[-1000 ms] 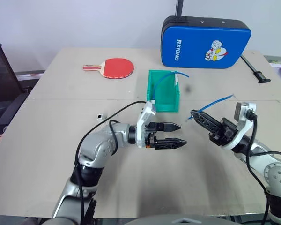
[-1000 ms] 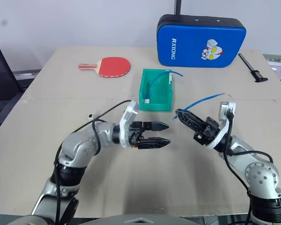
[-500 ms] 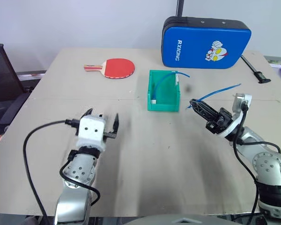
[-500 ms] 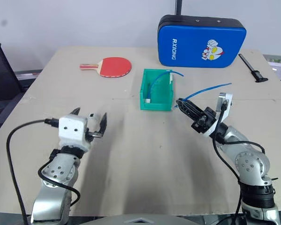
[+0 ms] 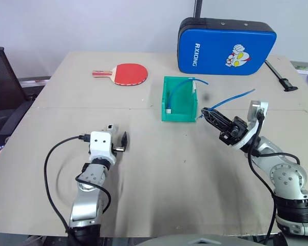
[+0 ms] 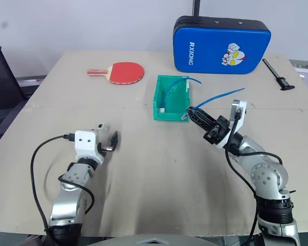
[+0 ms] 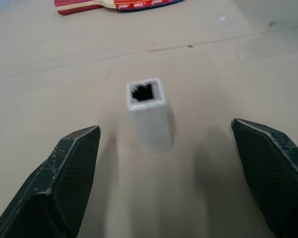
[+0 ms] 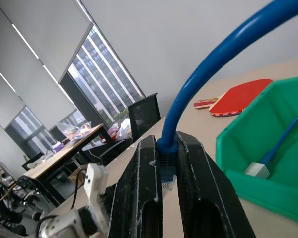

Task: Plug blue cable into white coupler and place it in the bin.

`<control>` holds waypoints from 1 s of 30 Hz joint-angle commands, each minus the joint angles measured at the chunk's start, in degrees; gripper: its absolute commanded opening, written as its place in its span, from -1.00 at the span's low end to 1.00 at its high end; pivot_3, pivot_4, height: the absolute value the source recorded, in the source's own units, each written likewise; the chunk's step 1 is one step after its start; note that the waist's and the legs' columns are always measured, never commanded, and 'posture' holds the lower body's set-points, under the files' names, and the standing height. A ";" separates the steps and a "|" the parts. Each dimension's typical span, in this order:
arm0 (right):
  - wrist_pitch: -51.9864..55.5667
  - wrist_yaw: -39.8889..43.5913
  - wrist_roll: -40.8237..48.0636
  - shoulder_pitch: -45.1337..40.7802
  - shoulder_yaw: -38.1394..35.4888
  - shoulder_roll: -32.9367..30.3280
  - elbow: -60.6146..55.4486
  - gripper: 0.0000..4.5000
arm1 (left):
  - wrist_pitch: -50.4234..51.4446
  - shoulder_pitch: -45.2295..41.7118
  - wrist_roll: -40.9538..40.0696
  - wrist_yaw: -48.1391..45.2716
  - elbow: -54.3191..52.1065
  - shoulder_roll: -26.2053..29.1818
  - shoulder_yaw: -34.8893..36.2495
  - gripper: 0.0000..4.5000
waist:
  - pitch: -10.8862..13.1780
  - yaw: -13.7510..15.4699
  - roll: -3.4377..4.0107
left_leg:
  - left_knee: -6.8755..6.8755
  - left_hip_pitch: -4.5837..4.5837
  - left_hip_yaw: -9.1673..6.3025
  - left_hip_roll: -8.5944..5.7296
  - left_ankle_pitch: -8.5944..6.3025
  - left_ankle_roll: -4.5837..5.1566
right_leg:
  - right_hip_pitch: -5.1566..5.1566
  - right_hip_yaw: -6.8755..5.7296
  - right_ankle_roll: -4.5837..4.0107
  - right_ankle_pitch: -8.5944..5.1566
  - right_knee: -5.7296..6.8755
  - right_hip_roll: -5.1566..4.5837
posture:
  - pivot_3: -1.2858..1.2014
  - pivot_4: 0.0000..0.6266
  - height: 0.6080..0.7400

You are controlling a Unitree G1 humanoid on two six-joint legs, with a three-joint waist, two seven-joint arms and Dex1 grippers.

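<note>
A: White coupler lies on the table between the spread fingers of the left gripper. Risk?

B: Right gripper pinches the blue cable near the bin; careless closing could push the coupler away.

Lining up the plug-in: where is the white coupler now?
The white coupler stands on the table's left side, between the open left claw's fingers, below the red paddle.

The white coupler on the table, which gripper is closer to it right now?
Left. The left gripper straddles the white coupler, fingers open either side; the right gripper is far across the table.
</note>
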 commanded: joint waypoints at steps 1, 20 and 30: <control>-0.79 -0.33 -0.50 0.67 -0.26 0.59 -2.80 -1.00 | -0.26 -1.03 -2.23 -1.71 3.73 1.79 2.33 0.91 | -0.01 -0.04 0.01 | 0.00 0.02 0.03 0.00 0.00 0.00 | 0.00 -0.02 0.00 0.00 0.00 0.00 | 0.03 -0.52 0.11; -13.12 -2.51 -25.61 -8.28 11.21 3.06 -5.18 -1.00 | -8.08 -12.52 -0.58 -9.29 0.46 3.08 -9.05 -0.84 | 0.00 0.04 0.00 | 0.01 -0.06 0.16 -0.07 0.01 -0.01 | -0.04 0.03 0.02 0.01 -0.09 -0.04 | 0.03 -0.52 0.11; -26.47 -5.54 -44.22 -17.17 19.25 10.07 4.14 -1.00 | -6.43 -23.22 4.42 -11.94 -4.69 2.52 -18.15 -0.84 | 0.00 -0.23 0.01 | -0.03 -0.09 0.15 -0.17 0.10 -0.20 | -0.11 -0.03 0.02 0.01 -0.08 0.03 | 0.03 -0.52 0.11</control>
